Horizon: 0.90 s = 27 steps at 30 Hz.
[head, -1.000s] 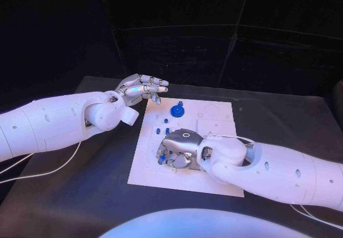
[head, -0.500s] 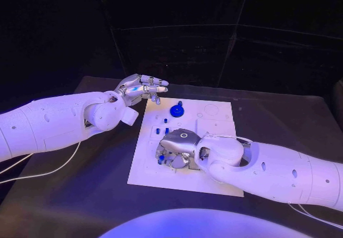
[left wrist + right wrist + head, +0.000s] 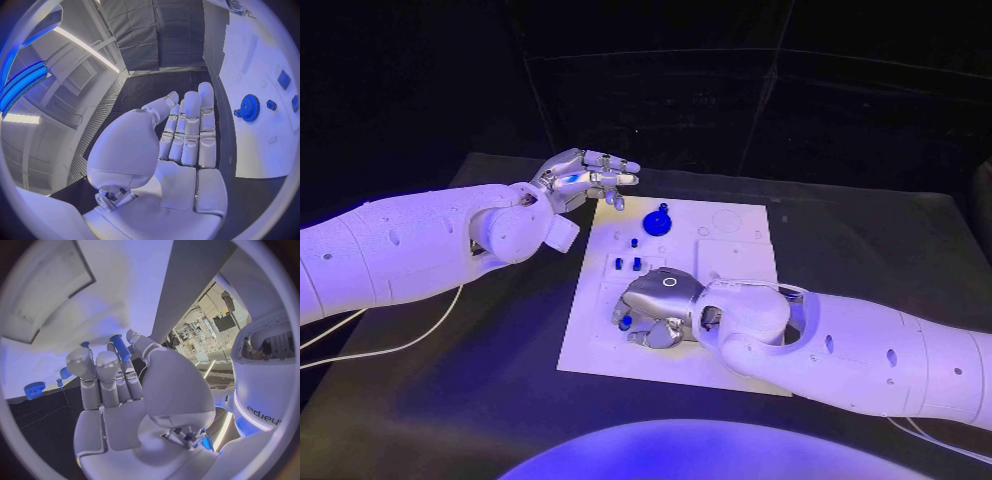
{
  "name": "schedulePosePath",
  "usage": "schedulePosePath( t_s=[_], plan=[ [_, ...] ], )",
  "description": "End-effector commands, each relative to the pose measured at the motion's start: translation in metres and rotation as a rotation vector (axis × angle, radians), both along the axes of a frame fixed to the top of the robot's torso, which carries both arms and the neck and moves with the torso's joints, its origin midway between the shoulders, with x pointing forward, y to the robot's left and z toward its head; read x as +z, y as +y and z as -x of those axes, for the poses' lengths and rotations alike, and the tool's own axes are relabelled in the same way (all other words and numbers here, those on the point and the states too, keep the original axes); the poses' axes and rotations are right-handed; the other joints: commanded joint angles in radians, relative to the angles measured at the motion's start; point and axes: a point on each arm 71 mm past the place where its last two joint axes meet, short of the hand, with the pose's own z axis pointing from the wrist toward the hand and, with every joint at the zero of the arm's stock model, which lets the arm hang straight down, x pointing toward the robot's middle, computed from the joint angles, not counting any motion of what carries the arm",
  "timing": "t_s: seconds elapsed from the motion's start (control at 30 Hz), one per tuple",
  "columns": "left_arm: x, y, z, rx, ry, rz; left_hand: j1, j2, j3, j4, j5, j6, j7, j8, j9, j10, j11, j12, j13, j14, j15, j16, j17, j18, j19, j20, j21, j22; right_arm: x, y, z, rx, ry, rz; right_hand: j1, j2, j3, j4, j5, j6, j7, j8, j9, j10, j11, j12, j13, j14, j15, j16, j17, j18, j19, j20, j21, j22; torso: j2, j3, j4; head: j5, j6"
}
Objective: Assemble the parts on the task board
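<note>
Centrally, task board (image 3: 740, 245) bears blue gear (image 3: 658, 221).

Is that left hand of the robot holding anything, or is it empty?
Empty. The left hand is held up with fingers straight, nothing in its palm, off the task board.

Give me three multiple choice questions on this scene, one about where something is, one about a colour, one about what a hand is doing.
1. Where is the left hand?
A. beyond the far left corner of the task board
B. pressed on the board's near edge
C. resting on the right arm

2. What colour is the gear on the board?
A. red
B. blue
C. yellow

3. What is the right hand doing?
A. lying flat and empty off the board
B. pointing upward
C. letting go of a small blue peg on the board

Answers: 1 A, the head view shows it past that corner. 2 B, blue in two views. 3 C, the right wrist view shows the peg at its fingertips.
</note>
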Motion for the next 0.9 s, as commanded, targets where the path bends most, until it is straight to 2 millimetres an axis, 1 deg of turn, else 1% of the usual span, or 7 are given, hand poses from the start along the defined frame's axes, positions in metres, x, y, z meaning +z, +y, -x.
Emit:
schedulePosePath(
  t_s=[0.03, 0.2, 0.3, 0.67, 0.77, 0.83, 0.9],
  plan=[
    [0.001, -0.001, 0.0, -0.014, 0.003, 0.01, 0.001, 0.013, -0.007, -0.001, 0.003, -0.002, 0.001, 0.007, 0.0, -0.006, 0.002, 0.002, 0.001, -0.007, -0.003, -0.006, -0.001, 0.013, -0.006, 0.0, -0.003, -0.002, 0.005, 0.0, 0.0, -0.001, -0.03, -0.054, 0.005, -0.006, -0.019, 0.0, 0.008, -0.021, 0.0, 0.0, -0.001, -0.026, 0.001, -0.002, 0.001, -0.012, 0.003, -0.017, -0.024, 0.01, -0.021, 0.002, -0.019, -0.027, 0.0, 0.0005, -0.0001, 0.0, 0.002],
    [0.001, -0.001, 0.0, -0.016, 0.005, 0.009, 0.001, 0.013, -0.008, -0.001, 0.003, -0.003, 0.001, 0.007, 0.0, -0.007, 0.002, 0.003, 0.001, -0.007, -0.003, -0.006, -0.001, 0.013, -0.006, 0.0, -0.003, -0.002, 0.012, -0.004, 0.0, -0.017, -0.058, -0.154, 0.019, 0.002, -0.07, 0.001, 0.018, -0.073, -0.006, 0.001, 0.0, -0.117, 0.015, -0.001, 0.003, -0.071, 0.015, -0.117, -0.159, 0.034, -0.115, 0.012, -0.113, -0.154, -0.001, 0.0008, -0.0007, -0.003, 0.007],
    [0.001, -0.001, 0.0, -0.017, 0.006, 0.009, 0.001, 0.013, -0.008, -0.001, 0.003, -0.003, 0.001, 0.007, 0.0, -0.008, 0.002, 0.003, 0.001, -0.007, -0.003, -0.006, -0.001, 0.013, -0.006, 0.0, -0.004, -0.002, 0.015, -0.008, -0.001, -0.026, -0.069, -0.208, 0.027, 0.006, -0.088, 0.001, 0.022, -0.086, -0.008, 0.001, 0.0, -0.137, 0.019, 0.011, 0.004, -0.087, 0.018, -0.145, -0.198, 0.041, -0.139, 0.015, -0.14, -0.187, -0.001, 0.0014, -0.0011, -0.004, 0.01],
    [0.0, -0.002, 0.0, -0.023, 0.009, 0.01, 0.001, 0.013, -0.008, -0.001, 0.003, -0.003, 0.001, 0.007, 0.0, -0.009, 0.002, 0.003, 0.001, -0.008, -0.003, -0.006, -0.002, 0.013, -0.006, 0.0, -0.004, -0.002, 0.023, -0.034, -0.001, -0.083, 0.016, -0.337, 0.035, 0.018, -0.129, 0.005, 0.033, -0.092, -0.006, 0.004, 0.003, -0.116, 0.01, 0.071, 0.01, -0.083, 0.013, -0.148, -0.211, 0.042, -0.135, 0.013, -0.15, -0.195, -0.001, 0.0004, 0.0001, -0.016, 0.022],
    [0.0, -0.001, 0.001, -0.021, 0.009, 0.009, 0.001, 0.013, -0.008, -0.001, 0.003, -0.003, 0.001, 0.007, 0.0, -0.009, 0.002, 0.003, 0.001, -0.008, -0.003, -0.006, -0.002, 0.013, -0.006, 0.0, -0.004, -0.002, 0.026, -0.061, -0.007, -0.171, 0.131, -0.353, 0.023, 0.027, -0.151, 0.017, 0.049, -0.061, 0.004, 0.017, 0.008, -0.034, -0.002, 0.132, 0.021, -0.057, 0.003, -0.114, -0.173, 0.033, -0.095, 0.004, -0.12, -0.152, -0.001, -0.0011, -0.0005, -0.028, 0.027],
    [0.001, 0.0, 0.001, -0.018, 0.008, 0.009, 0.001, 0.013, -0.008, -0.001, 0.003, -0.003, 0.001, 0.007, 0.0, -0.009, 0.002, 0.003, 0.001, -0.008, -0.003, -0.006, -0.002, 0.013, -0.006, 0.0, -0.004, -0.002, 0.027, -0.084, -0.012, -0.254, 0.225, -0.35, 0.004, 0.036, -0.16, 0.033, 0.071, -0.034, 0.004, 0.03, 0.013, 0.07, -0.015, 0.188, 0.041, -0.021, -0.007, -0.052, -0.091, 0.017, -0.031, -0.002, -0.063, -0.072, -0.003, -0.0026, -0.0011, -0.039, 0.031],
    [0.001, 0.001, 0.001, -0.013, 0.006, 0.009, 0.001, 0.013, -0.008, -0.001, 0.003, -0.003, 0.001, 0.007, 0.0, -0.009, 0.002, 0.003, 0.001, -0.008, -0.003, -0.006, -0.002, 0.013, -0.006, 0.0, -0.004, -0.002, 0.028, -0.107, -0.016, -0.334, 0.302, -0.337, -0.033, 0.031, -0.185, 0.058, 0.086, 0.011, -0.016, 0.057, 0.022, 0.193, -0.045, 0.262, 0.077, 0.01, -0.028, 0.006, -0.015, 0.004, 0.026, -0.017, -0.011, 0.0, -0.003, -0.0029, -0.0015, -0.052, 0.038]
  ],
)
